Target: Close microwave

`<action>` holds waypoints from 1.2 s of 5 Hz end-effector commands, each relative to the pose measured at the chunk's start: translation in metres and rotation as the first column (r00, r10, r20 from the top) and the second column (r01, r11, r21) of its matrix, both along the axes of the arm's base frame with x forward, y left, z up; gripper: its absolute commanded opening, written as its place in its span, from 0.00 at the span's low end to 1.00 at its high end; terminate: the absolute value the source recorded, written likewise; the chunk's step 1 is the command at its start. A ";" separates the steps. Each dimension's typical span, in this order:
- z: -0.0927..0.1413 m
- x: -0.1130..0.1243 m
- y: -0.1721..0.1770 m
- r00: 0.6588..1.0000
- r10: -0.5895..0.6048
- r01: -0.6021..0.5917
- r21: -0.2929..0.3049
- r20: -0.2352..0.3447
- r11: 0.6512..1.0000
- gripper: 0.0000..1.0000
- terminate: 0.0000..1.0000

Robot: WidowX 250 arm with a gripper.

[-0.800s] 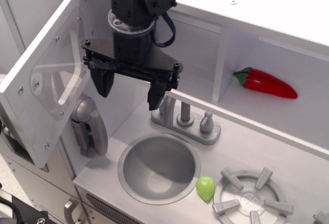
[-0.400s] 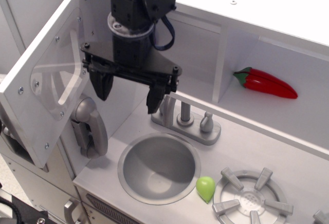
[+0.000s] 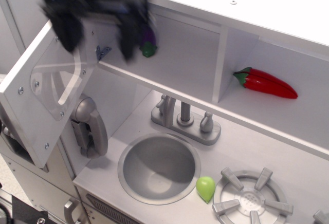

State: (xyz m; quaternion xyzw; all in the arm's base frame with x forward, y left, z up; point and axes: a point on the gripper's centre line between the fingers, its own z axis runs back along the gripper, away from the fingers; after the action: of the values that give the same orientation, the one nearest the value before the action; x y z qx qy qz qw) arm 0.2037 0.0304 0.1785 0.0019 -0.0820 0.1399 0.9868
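The microwave [image 3: 180,59] is the white upper-left compartment of the toy kitchen. Its white door [image 3: 31,111] with the clear rounded window [image 3: 59,77] stands swung open to the left. My black gripper [image 3: 99,35] is motion-blurred at the top left, high in front of the compartment's opening, just right of the door's upper edge. Its two fingers [image 3: 69,31] hang down wide apart with nothing between them. A small purple and green toy vegetable [image 3: 148,43] lies inside the microwave, just right of the gripper. The door's handle and buttons are hidden.
A red toy pepper [image 3: 267,83] lies in the right shelf compartment. Below are a grey phone handset [image 3: 90,126], a faucet [image 3: 185,118], a round sink [image 3: 159,168], a green toy [image 3: 205,188] and a grey burner [image 3: 252,197].
The gripper has risen quickly and moved left, from in front of the shelf edge above the faucet to the top left. This uncovers the purple vegetable. The door has not moved.
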 end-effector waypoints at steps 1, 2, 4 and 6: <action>0.012 -0.005 0.049 0.998 0.061 -0.062 0.038 0.014 0.997 1.00 0.00; -0.018 -0.006 0.070 0.999 0.040 -0.039 0.060 -0.018 0.997 1.00 0.00; -0.046 -0.010 0.075 0.989 -0.044 0.041 -0.029 -0.140 0.999 1.00 0.00; -0.064 0.017 0.039 0.990 -0.064 0.044 -0.156 -0.127 0.987 1.00 0.00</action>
State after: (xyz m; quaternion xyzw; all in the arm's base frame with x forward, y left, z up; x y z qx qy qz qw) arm 0.2170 0.0660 0.1059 -0.0738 0.0134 0.1188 0.9901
